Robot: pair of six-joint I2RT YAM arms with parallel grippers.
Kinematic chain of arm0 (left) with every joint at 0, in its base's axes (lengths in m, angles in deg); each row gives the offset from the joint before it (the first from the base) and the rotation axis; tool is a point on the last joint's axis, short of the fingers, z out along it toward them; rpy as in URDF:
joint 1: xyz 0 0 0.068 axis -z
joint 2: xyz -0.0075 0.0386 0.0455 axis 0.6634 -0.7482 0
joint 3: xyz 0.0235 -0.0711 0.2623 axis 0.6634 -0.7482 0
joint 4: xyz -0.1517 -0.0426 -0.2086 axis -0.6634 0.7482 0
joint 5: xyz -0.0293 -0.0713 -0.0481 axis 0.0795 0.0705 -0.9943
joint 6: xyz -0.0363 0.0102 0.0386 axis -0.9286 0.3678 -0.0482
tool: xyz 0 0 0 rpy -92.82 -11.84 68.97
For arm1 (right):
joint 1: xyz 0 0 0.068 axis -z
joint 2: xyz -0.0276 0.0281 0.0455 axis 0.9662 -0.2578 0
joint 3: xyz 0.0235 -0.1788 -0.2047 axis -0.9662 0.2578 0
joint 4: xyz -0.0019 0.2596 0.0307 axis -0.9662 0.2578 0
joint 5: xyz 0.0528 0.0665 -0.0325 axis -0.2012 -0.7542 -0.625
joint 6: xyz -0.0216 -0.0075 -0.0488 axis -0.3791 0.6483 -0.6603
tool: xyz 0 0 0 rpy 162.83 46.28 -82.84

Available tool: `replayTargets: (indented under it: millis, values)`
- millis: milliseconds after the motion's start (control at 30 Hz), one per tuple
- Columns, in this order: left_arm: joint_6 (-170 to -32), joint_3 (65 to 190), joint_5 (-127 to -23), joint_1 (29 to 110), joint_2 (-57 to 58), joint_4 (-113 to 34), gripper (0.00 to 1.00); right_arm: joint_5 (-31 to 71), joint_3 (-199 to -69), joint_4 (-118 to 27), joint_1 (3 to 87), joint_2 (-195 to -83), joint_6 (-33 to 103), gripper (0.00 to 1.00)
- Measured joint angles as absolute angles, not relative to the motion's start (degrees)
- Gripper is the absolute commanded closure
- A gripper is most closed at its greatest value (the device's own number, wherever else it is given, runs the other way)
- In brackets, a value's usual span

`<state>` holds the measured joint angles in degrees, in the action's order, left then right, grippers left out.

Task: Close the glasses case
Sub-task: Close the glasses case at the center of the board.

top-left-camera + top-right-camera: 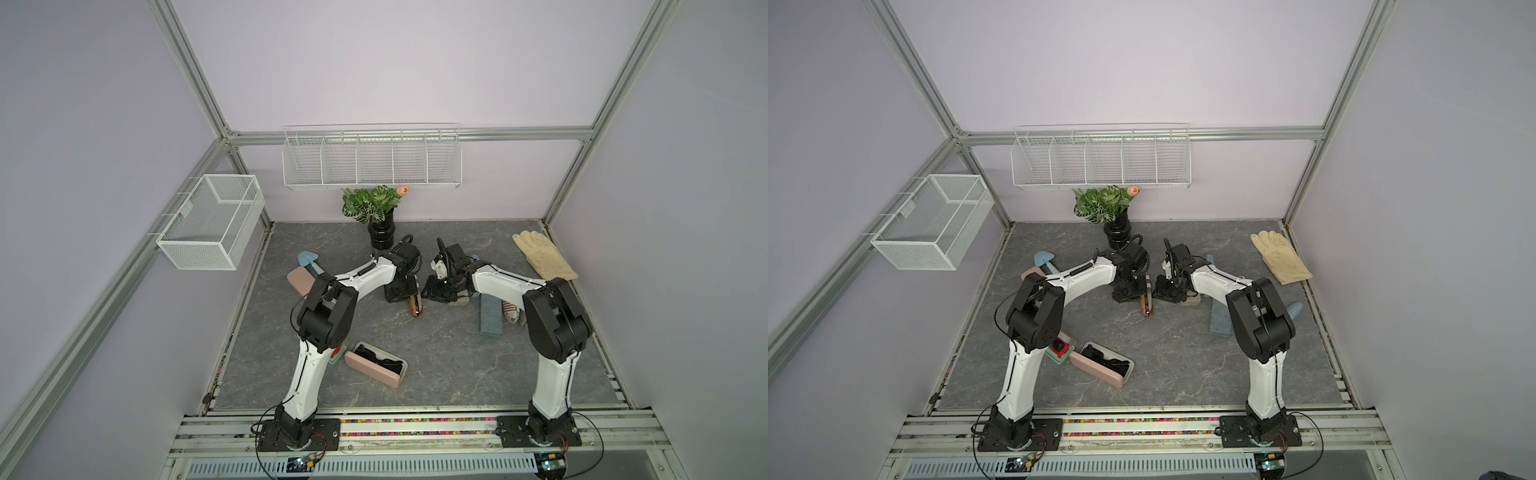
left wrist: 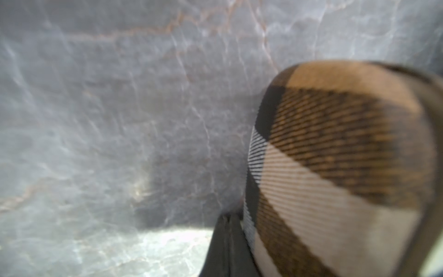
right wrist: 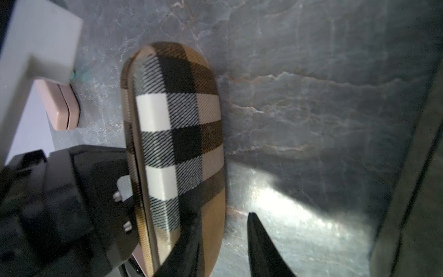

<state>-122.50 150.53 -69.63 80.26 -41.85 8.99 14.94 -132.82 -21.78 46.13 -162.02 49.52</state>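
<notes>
Grey marbled tabletop (image 1: 436,365) carries an open pink glasses case (image 1: 374,365), glove (image 1: 544,259), potted plant (image 1: 381,235).

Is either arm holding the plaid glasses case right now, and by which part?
Apparently not held: the right gripper fingers straddle the plaid case edge, one clear of it; left gripper shut alongside.

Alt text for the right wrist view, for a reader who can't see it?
A tan, black and white plaid glasses case lies shut on the grey marbled tabletop, with the black left gripper against its seam side. The right gripper holds its black fingers apart at the case's near end; a closed pink case sits beyond.
</notes>
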Motion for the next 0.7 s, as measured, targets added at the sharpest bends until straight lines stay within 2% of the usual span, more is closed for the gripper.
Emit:
replayTargets:
  millis: [333,700]
  values:
    - [-122.83,145.33,-71.97,80.13,-38.64,4.19,1.0,19.29,-132.93,-16.27,43.8,-154.18,46.79,0.52]
    - [-123.44,138.49,-72.12,77.11,-33.28,1.61,1.0,21.89,-136.49,-9.56,41.37,-154.74,44.19,0.38]
